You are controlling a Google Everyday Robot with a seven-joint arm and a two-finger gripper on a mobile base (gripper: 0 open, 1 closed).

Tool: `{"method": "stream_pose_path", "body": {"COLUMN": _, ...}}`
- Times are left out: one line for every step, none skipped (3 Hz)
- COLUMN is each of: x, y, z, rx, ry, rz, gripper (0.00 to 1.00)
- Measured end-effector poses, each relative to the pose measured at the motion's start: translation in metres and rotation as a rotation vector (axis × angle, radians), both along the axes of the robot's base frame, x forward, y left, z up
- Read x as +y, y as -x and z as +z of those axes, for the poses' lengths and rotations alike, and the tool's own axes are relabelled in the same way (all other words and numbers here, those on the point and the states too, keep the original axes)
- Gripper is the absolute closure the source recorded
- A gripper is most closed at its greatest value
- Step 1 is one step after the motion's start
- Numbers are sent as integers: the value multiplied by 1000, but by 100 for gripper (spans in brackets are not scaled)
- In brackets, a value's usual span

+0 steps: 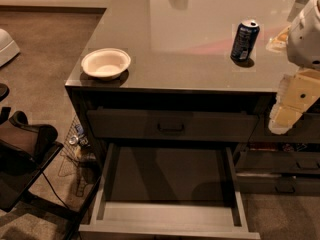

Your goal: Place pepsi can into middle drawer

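The pepsi can (244,40), dark blue with a silver top, stands upright on the grey countertop (180,29) toward its right side. The middle drawer (106,184) is pulled out below the counter; its flat dark bottom shows nothing lying in it. My arm comes in at the right edge, white above and cream below. My gripper (287,115) hangs at the counter's front right corner, below and to the right of the can, apart from it.
A white bowl (106,63) sits at the counter's front left corner. The top drawer front with a dark handle (171,126) is closed. Narrower drawers (285,171) stand at the right. A black chair (25,154) and a wire basket (75,149) are on the floor at the left.
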State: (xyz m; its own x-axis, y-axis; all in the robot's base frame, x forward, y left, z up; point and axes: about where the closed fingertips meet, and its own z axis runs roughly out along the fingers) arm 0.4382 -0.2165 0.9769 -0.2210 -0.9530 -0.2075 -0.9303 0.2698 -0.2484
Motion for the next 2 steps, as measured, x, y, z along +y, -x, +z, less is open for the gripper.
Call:
{"method": "stream_pose_path", "body": {"x": 0, "y": 0, "z": 0, "rx": 0, "ry": 0, "rz": 0, "gripper": 0}}
{"method": "stream_pose_path", "body": {"x": -17, "y": -39, "z": 12, "rx": -38, "ry": -46, "rz": -37, "gripper": 0}}
